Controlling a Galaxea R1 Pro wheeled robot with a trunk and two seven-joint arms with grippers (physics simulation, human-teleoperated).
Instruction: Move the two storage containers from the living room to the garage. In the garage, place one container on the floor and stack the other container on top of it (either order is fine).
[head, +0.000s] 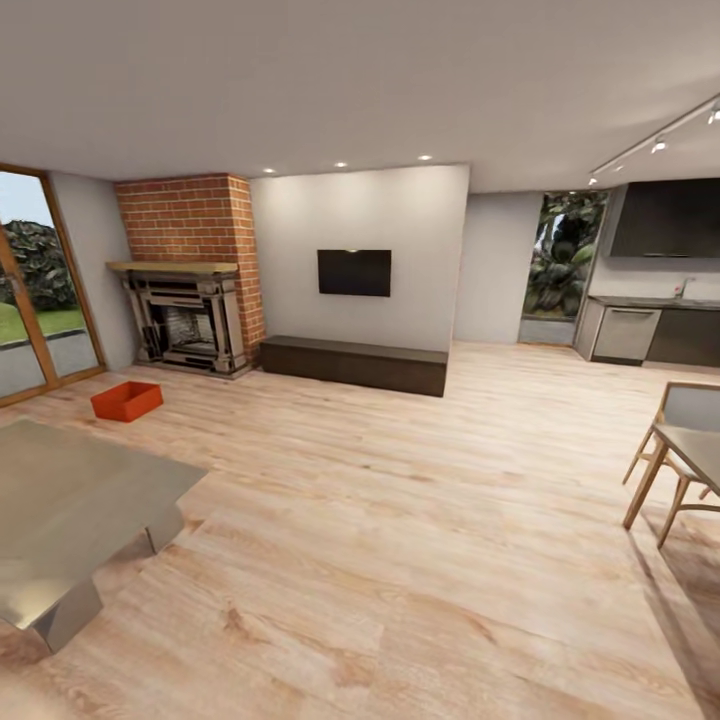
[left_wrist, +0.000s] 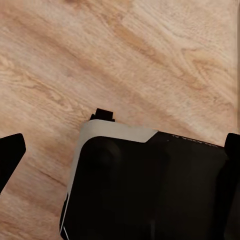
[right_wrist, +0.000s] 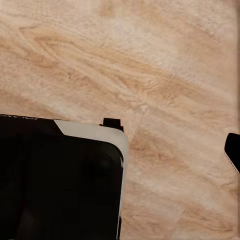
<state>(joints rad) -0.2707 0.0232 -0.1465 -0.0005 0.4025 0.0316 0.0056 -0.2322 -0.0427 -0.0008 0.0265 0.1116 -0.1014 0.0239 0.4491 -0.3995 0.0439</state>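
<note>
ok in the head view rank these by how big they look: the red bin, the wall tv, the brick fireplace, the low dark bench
1. brick fireplace
2. low dark bench
3. wall tv
4. red bin

The tv and bin look close in size, and the bin sits nearer the camera, so their true order is unsure.

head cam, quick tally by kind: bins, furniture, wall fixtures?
Bins: 1, red-orange bin on the wood floor near the fireplace.
Furniture: 4, grey table, low cabinet, wood table, chair.
Wall fixtures: 2, fireplace, TV.
Total: 7
</note>
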